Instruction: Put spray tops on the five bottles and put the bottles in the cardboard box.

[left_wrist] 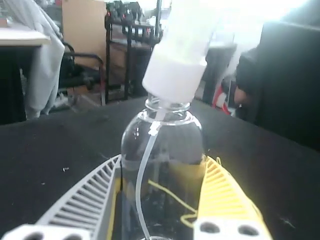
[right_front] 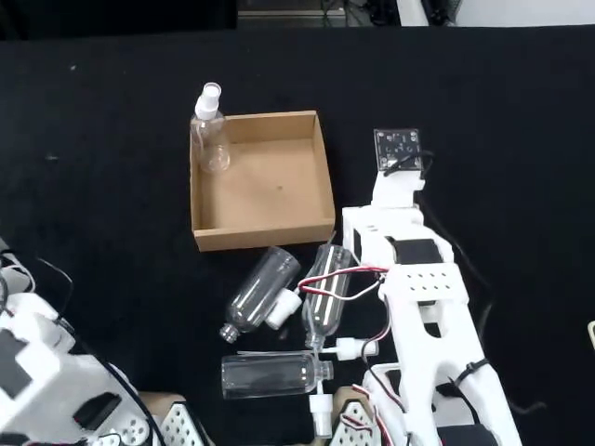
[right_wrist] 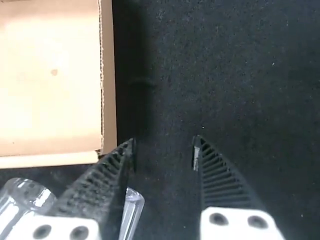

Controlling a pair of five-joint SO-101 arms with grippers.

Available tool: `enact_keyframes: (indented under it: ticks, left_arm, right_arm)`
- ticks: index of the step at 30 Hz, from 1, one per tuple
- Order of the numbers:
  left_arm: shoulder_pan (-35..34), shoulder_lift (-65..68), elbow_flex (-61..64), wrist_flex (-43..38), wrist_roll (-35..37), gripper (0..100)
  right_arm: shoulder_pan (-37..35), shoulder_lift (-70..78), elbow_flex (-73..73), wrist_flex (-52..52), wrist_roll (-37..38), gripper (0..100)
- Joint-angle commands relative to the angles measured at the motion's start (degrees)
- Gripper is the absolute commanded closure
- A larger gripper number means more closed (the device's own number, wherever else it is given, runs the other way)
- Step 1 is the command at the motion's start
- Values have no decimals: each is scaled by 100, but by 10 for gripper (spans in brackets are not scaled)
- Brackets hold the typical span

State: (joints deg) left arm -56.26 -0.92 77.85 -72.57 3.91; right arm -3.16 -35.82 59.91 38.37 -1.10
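Observation:
The open cardboard box point(right_front: 265, 223) sits mid-table, and one capped bottle point(right_front: 210, 135) stands in its far left corner. Three clear uncapped bottles point(right_front: 260, 293) point(right_front: 325, 295) point(right_front: 271, 375) lie in front of it, with loose white spray tops point(right_front: 283, 309) point(right_front: 350, 348) point(right_front: 323, 413) among them. My left gripper point(left_wrist: 162, 165) is shut on a clear bottle point(left_wrist: 162, 145); a white spray top point(left_wrist: 177, 70) rests tilted on its neck, its tube hanging inside. My right gripper point(right_wrist: 163, 145) is open and empty above black cloth, just beside the box point(right_wrist: 50, 80) and its near right corner.
The right arm point(right_front: 423, 307) stretches from the near edge toward the box, its red and white wires draped over one lying bottle. The left arm point(right_front: 56, 390) is at the near left corner. Black cloth point(right_front: 502, 139) covers the table.

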Motion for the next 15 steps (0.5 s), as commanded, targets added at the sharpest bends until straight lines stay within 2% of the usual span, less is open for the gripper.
enact_keyframes:
  ticks: [1,5,15]
  left_arm:
    - [-57,958,-277,-1477,0,971]
    - [-57,1714,-505,-1925,0,971]
    - [-303,2796,-1147,-1987,18,971]
  right_arm:
    - [-70,-110,-13,-141,18,835]
    - [-62,-110,-13,-141,18,835]
    - [-53,-110,-13,-141,18,835]
